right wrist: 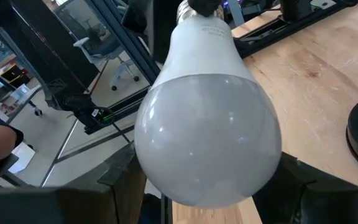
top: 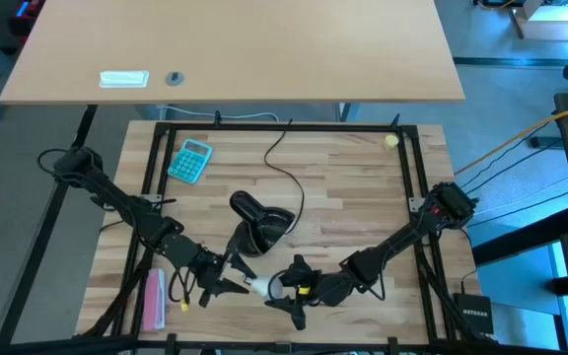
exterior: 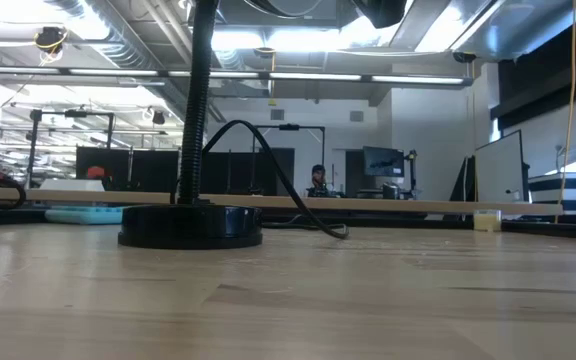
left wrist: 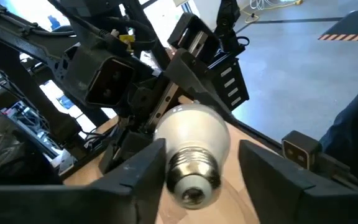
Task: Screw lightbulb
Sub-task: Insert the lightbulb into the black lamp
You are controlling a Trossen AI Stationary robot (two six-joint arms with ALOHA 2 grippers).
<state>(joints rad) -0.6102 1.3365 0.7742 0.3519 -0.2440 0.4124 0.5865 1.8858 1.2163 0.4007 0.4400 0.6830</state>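
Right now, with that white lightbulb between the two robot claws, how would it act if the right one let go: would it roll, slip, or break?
The lightbulb is round and smooth, so on the wooden table it would probably roll. Its glossy dome looks slippery for the right gripper. The ribbed screw base would likely give the left gripper a surer hold. It looks light and possibly fragile.

Lamp (top: 260,223) and cord (top: 286,170) mid-table, seemingly open board beyond.
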